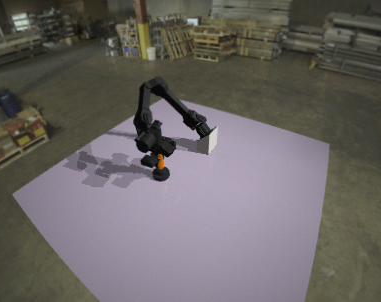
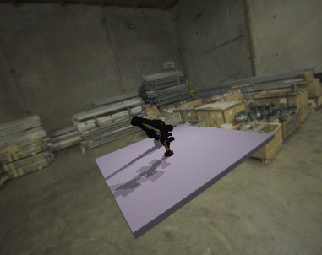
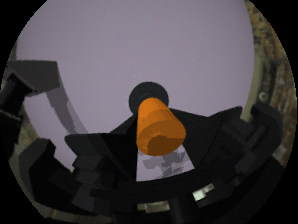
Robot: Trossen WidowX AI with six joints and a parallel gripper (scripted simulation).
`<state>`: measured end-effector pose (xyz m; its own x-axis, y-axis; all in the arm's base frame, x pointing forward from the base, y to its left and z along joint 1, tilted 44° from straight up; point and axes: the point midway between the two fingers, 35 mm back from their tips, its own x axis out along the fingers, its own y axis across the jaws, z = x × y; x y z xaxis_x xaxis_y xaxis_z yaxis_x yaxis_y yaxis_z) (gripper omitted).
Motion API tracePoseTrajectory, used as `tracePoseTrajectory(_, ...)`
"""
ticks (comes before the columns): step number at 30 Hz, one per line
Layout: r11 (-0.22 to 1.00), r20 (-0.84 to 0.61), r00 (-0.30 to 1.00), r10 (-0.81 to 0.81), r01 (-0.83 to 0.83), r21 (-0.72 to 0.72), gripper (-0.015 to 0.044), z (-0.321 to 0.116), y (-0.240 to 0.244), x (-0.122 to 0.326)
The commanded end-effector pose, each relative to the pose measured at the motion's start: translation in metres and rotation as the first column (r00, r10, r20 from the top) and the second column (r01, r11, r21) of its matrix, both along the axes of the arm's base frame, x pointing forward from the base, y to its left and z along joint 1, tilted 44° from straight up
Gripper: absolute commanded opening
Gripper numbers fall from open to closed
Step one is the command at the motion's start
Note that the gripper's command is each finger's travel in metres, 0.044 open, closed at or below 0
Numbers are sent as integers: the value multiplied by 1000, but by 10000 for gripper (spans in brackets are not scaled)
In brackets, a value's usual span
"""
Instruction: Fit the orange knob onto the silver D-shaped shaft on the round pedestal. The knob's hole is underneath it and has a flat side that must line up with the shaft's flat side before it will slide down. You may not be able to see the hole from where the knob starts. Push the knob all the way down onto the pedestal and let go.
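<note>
The orange knob (image 1: 161, 163) (image 2: 166, 146) (image 3: 159, 122) is a tapered piece, held upright or nearly so, narrow end toward the pedestal. My gripper (image 1: 160, 155) (image 3: 152, 113) is shut on it, with dark fingers at both sides. The dark round pedestal (image 1: 161, 175) (image 2: 168, 154) (image 3: 148, 88) is directly under the knob. The knob's lower end is at or very close to the pedestal's top; I cannot tell whether they touch. The silver shaft, the knob's hole and both flat sides are hidden.
The pedestal stands on a lilac table top (image 1: 229, 215) (image 2: 210, 156). The black arm (image 1: 176, 102) (image 2: 144, 124) reaches over it from a white panel (image 1: 213, 140). Shadows of the arm fall beside the pedestal. Pallets and shelving stand far beyond the table.
</note>
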<state>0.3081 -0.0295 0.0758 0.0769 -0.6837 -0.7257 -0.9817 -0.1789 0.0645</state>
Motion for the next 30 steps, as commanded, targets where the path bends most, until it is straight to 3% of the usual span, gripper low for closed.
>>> tracePoseTrajectory(1,1000,0,1000,3,-3,0,0,0,-1,0)
tracePoseTrajectory(17,1000,0,1000,3,-3,0,0,3,2,1)
tracePoseTrajectory(24,989,-136,980,145,-147,-6,0,3,3,2)
tracePoseTrajectory(30,988,-143,978,152,-155,-5,0,2,1,1)
